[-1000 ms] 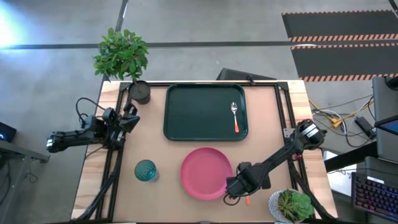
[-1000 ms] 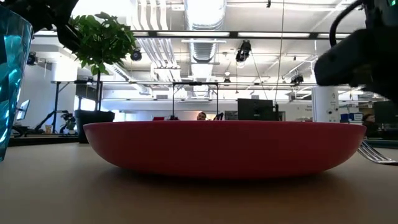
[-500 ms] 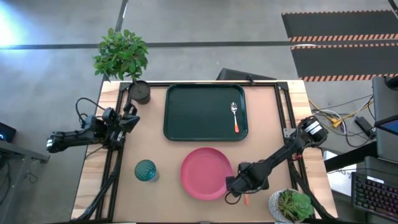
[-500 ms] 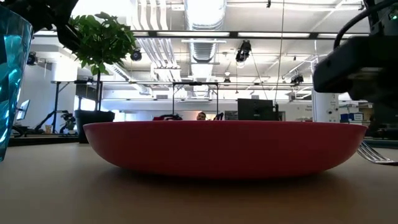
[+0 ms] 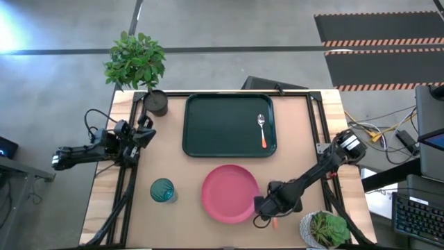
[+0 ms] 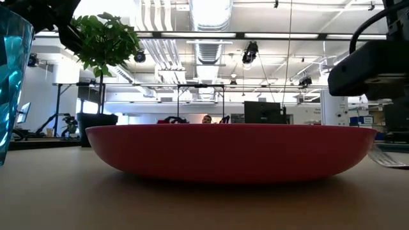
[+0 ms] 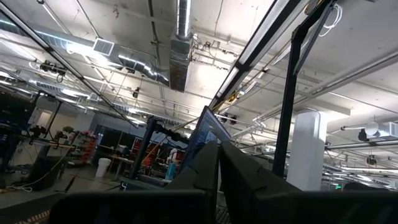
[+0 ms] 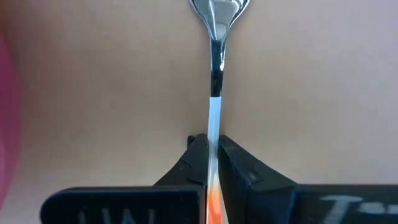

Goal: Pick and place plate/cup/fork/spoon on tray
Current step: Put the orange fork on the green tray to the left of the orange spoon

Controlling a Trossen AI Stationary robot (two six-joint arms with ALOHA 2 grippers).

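The pink plate [image 5: 229, 193] lies on the table in front of the dark tray [image 5: 208, 125]. The spoon [image 5: 261, 128] lies on the tray's right part. The teal cup [image 5: 163, 189] stands left of the plate. Just right of the plate lies the fork [image 8: 215, 37], its orange handle end [image 5: 275, 223] pointing to the near edge. My right gripper [image 5: 263, 207] is down over it, shut on the handle. At the table's left edge my left gripper [image 5: 148, 132] waits, shut and holding nothing. My right gripper pinches the fork's handle [image 8: 213, 134] between its two fingers, about where the pale part turns orange. The fingers come from above, pointing down, one on each side of the slim handle. The fork lies flat, its silver head [image 6: 388, 156] low on the table.
A potted plant [image 5: 157, 103] stands at the tray's far left corner. A second small plant [image 5: 325, 229] sits at the near right corner, close in front of my right arm. Bare tabletop lies between cup and plate and on the tray's left part.
My right gripper has shut on the fork's handle, from partly open a second ago, and has shifted a little toward the table's right edge. The fork stays on the table.
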